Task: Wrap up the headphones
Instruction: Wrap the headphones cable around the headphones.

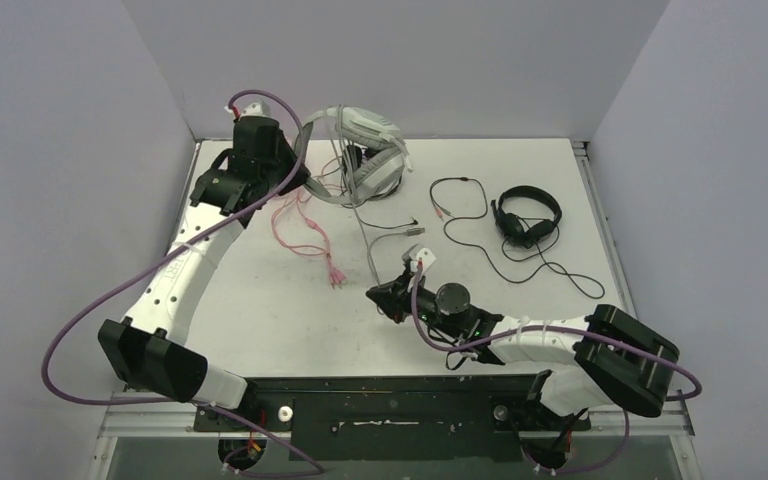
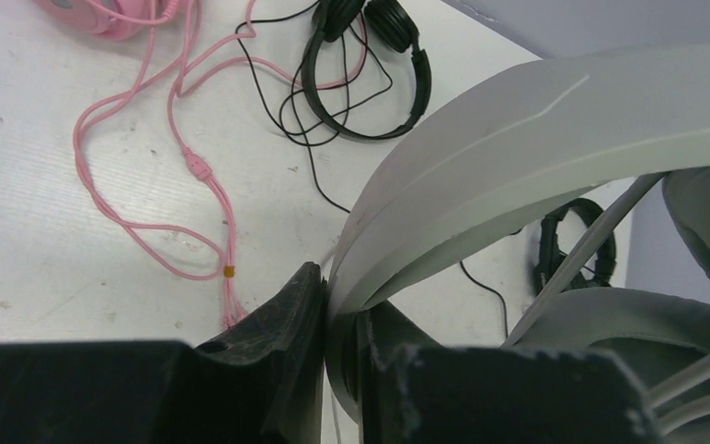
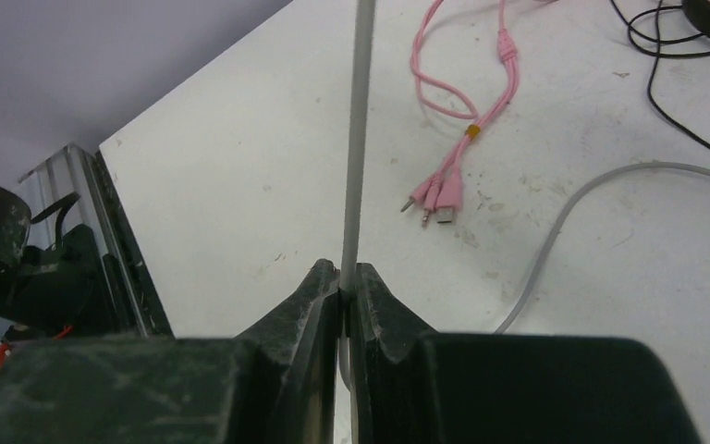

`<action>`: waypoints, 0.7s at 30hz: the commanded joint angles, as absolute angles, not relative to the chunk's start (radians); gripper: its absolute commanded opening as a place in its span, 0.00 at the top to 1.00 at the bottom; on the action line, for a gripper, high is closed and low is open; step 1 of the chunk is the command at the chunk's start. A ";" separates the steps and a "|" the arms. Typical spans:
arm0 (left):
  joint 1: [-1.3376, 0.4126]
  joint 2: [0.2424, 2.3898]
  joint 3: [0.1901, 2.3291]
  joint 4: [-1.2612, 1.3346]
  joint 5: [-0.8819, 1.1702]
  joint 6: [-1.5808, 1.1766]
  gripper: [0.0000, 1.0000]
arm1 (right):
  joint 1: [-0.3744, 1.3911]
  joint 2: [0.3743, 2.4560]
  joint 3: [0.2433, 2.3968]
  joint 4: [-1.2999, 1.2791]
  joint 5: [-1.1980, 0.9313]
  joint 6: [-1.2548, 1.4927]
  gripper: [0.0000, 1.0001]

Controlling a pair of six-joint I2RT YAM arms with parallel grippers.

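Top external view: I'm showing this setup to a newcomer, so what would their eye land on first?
First the bulky white-grey headset at the far edge, clamped by its headband in the left gripper. Next its grey cable, running straight toward the near middle, where the right gripper pinches it. Then the loose pink cable left of centre and a black headset lying on the right.

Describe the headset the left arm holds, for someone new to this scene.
Table's far edge, left of centre: the white-grey headset, its headband pinched by the left fingers. It alone is bulky and pale, unlike the pink headset and thin black headsets.
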State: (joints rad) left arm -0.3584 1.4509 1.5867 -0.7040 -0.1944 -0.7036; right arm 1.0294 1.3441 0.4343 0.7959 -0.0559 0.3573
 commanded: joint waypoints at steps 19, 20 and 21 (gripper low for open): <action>-0.299 1.230 1.474 -0.456 0.694 -0.370 1.00 | 0.414 1.352 0.502 0.937 -0.879 0.700 1.00; -0.314 1.221 1.454 -0.450 0.726 -0.319 1.00 | 0.406 1.343 0.520 0.909 -0.906 0.701 1.00; -0.335 1.217 1.443 -0.473 0.736 -0.258 1.00 | 0.400 1.334 0.537 0.878 -0.929 0.696 1.00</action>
State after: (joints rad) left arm -0.2794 1.3128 1.4654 -0.5896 0.5106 -0.4347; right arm 0.4484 1.3834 0.4660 0.9569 -0.7780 0.6601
